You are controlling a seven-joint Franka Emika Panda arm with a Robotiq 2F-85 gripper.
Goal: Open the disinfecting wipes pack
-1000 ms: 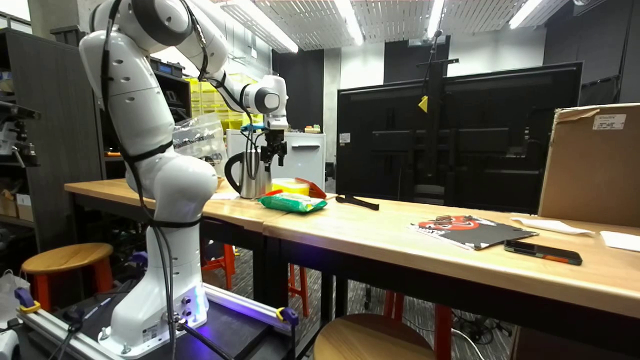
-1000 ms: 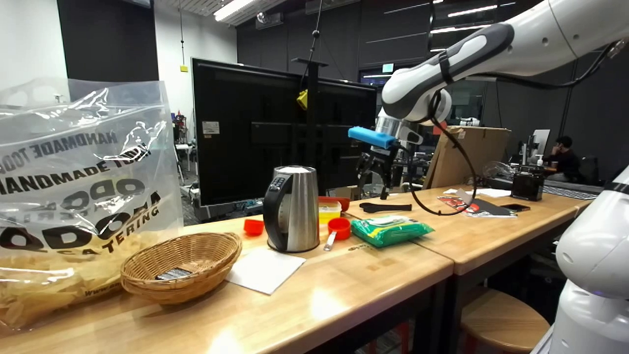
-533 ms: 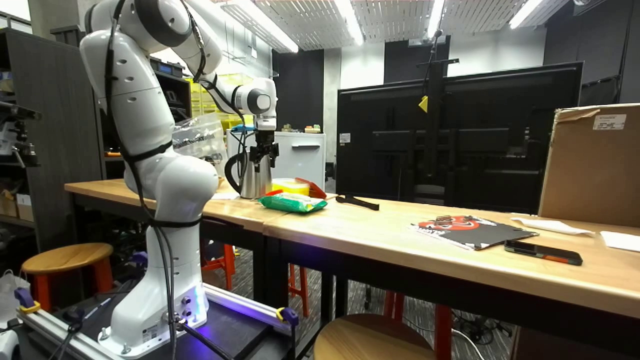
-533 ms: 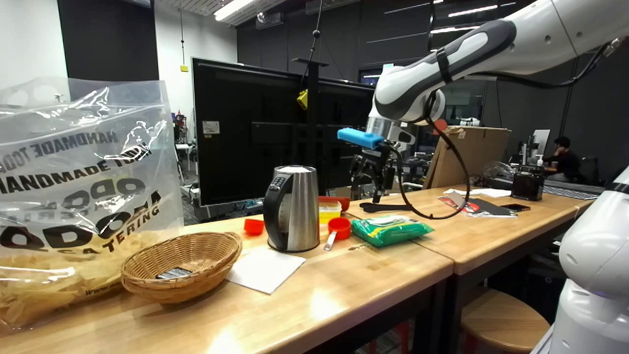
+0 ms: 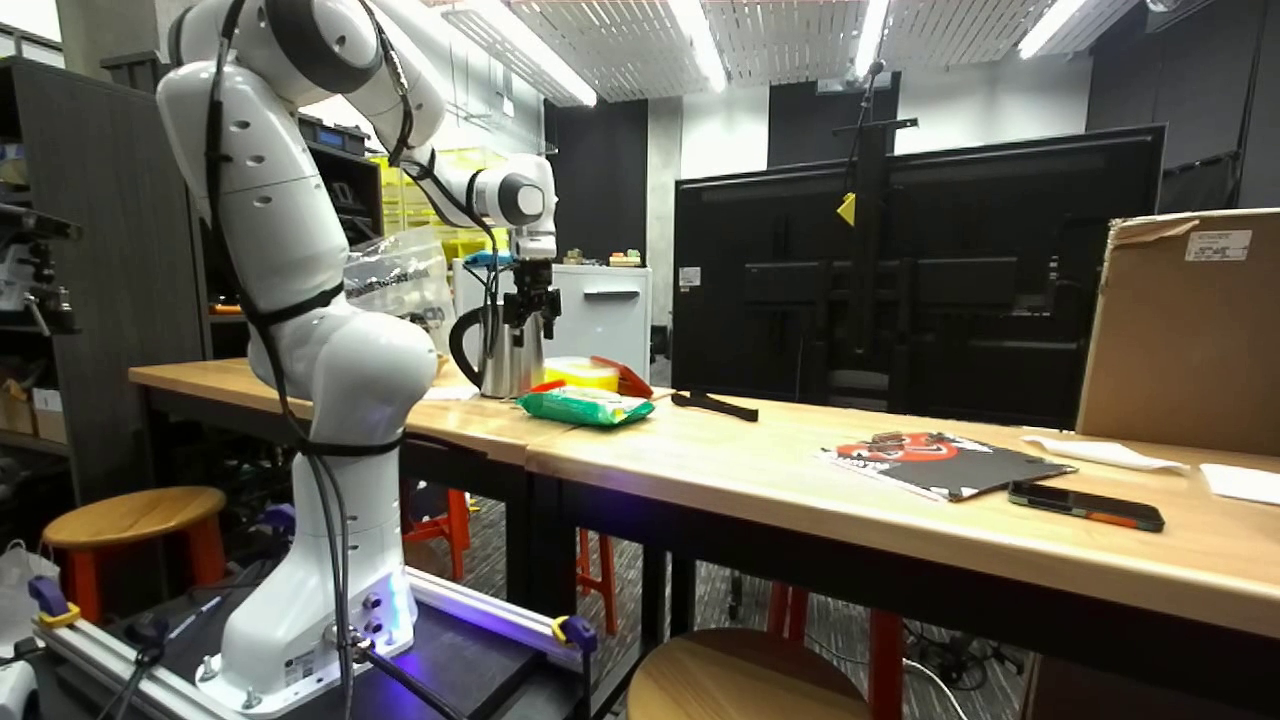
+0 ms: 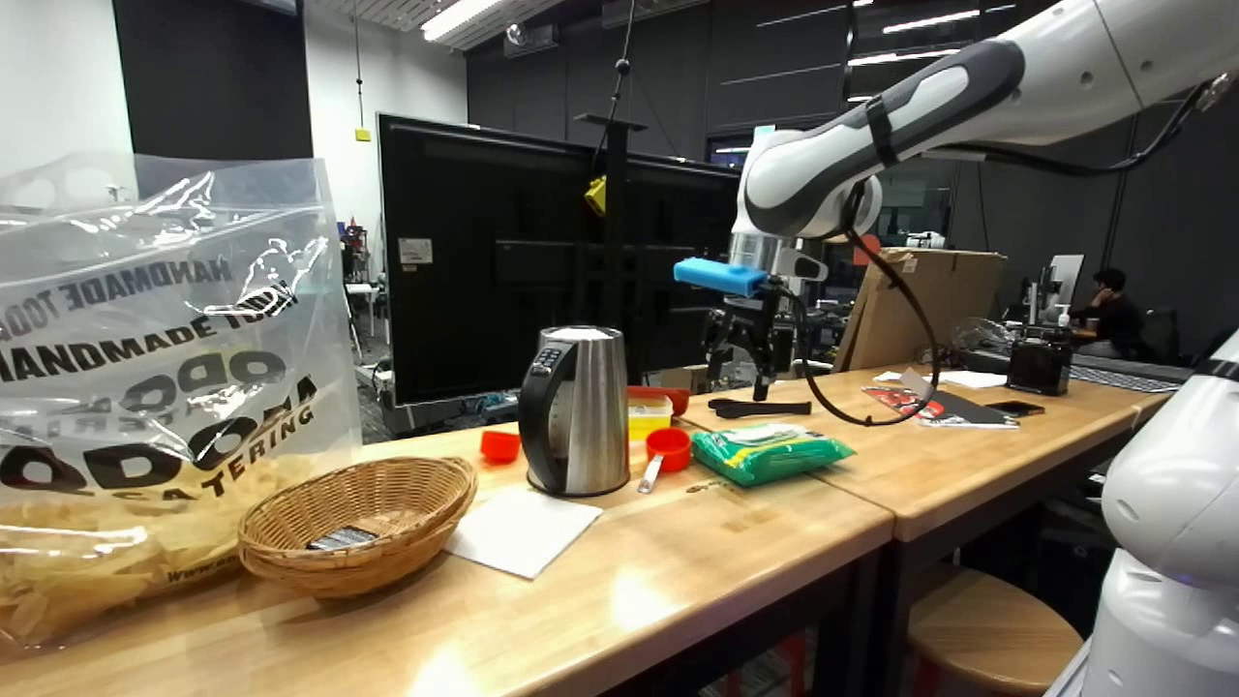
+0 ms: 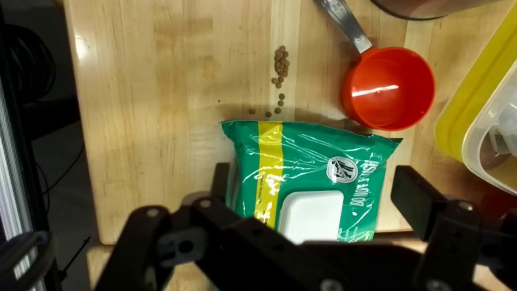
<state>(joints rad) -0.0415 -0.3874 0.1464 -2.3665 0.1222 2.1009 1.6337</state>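
Observation:
The disinfecting wipes pack (image 7: 307,149) is a green pouch with a yellow stripe and a white lid (image 7: 313,214) on top, which lies flat and looks shut. The gripper hides its lower part in the wrist view. The pack lies on the table in both exterior views (image 5: 583,408) (image 6: 770,455). My gripper (image 7: 314,186) is open and empty, its fingers appearing on either side of the pack in the wrist view. In both exterior views the gripper (image 5: 533,328) (image 6: 739,379) points down and hangs well above the table, apart from the pack.
A red measuring cup (image 7: 389,89) and a yellow-edged container (image 7: 464,121) sit close to the pack. A steel kettle (image 6: 590,416), black tongs (image 6: 760,409) and a wicker basket (image 6: 358,528) stand nearby. Small brown pellets (image 7: 281,64) lie beside the pack.
In both exterior views my gripper has moved left and a little lower, then slightly back right and staying open. The pack has not moved.

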